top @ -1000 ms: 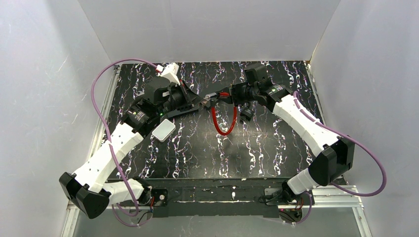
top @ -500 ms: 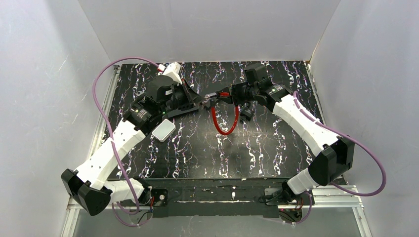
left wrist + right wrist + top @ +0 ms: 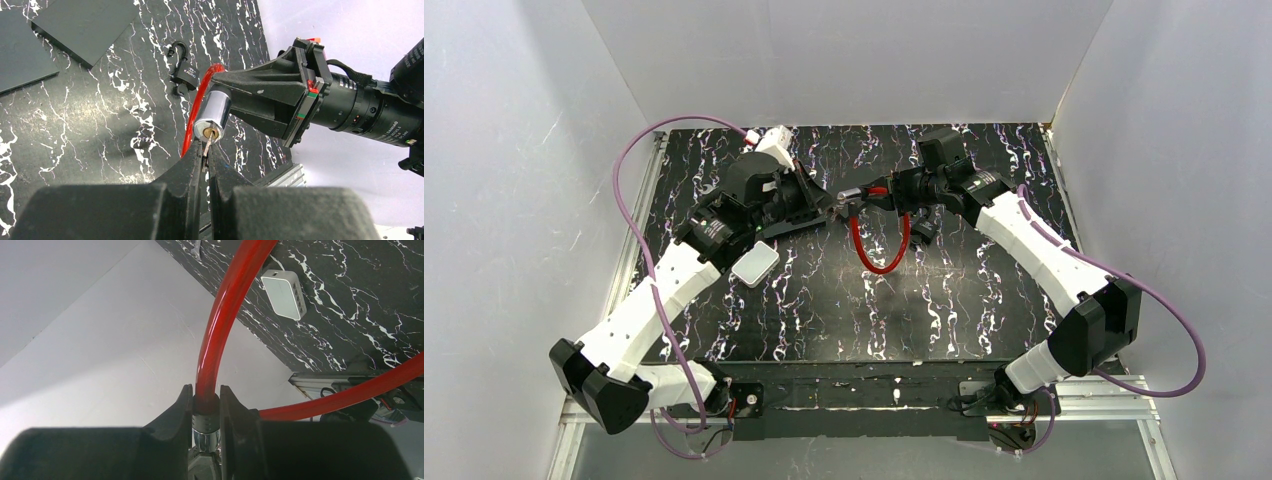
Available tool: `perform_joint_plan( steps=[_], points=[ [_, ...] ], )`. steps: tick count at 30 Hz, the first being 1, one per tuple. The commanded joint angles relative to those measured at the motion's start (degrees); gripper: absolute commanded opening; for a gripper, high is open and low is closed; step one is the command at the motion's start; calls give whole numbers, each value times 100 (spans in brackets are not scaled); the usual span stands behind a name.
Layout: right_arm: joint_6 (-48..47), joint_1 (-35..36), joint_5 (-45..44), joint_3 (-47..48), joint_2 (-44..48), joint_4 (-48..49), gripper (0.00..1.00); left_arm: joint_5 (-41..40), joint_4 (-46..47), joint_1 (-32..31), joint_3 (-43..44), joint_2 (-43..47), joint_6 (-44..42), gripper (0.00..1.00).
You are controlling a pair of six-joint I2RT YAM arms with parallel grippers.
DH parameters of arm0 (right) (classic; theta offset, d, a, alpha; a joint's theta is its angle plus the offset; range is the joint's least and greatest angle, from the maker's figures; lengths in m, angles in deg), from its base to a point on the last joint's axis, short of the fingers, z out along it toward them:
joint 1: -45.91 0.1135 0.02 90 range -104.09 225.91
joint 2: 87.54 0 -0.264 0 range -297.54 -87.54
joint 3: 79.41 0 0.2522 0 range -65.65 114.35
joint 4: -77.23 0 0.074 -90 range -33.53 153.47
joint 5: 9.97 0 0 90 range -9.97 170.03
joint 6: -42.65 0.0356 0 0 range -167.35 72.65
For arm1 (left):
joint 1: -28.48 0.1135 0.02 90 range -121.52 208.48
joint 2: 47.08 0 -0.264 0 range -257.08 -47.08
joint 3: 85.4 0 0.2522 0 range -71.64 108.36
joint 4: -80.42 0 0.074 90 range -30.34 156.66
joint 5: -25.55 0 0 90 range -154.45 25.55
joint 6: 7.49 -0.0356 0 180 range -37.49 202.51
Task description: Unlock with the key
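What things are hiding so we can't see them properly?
- Left wrist view: tiny silvery metal key, head hidden between the left fingers.
- Top view: key too small.
- Right wrist view: shiny silver lock cylinder mostly hidden by the right fingers; red cable loop cut off by top edge.

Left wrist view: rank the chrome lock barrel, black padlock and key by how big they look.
1. chrome lock barrel, nearer the camera.
2. black padlock, farther off, so their real order is unsure.
3. key, only its tip showing from the left gripper.
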Motion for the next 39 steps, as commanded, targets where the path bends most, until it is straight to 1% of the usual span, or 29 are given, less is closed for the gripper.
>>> perform_joint_plan(
  steps=[1, 34, 39],
  points=[
    [103, 34, 321, 302, 127, 491, 1, -310, -319, -17, 153, -97, -124, 0],
    [120, -6, 467, 132, 173, 662, 1, -328, -317, -130, 222, -285, -31, 0],
    [112, -10, 475, 173, 158, 667, 1, -269, -197, -151, 182, -340, -29, 0]
  ],
)
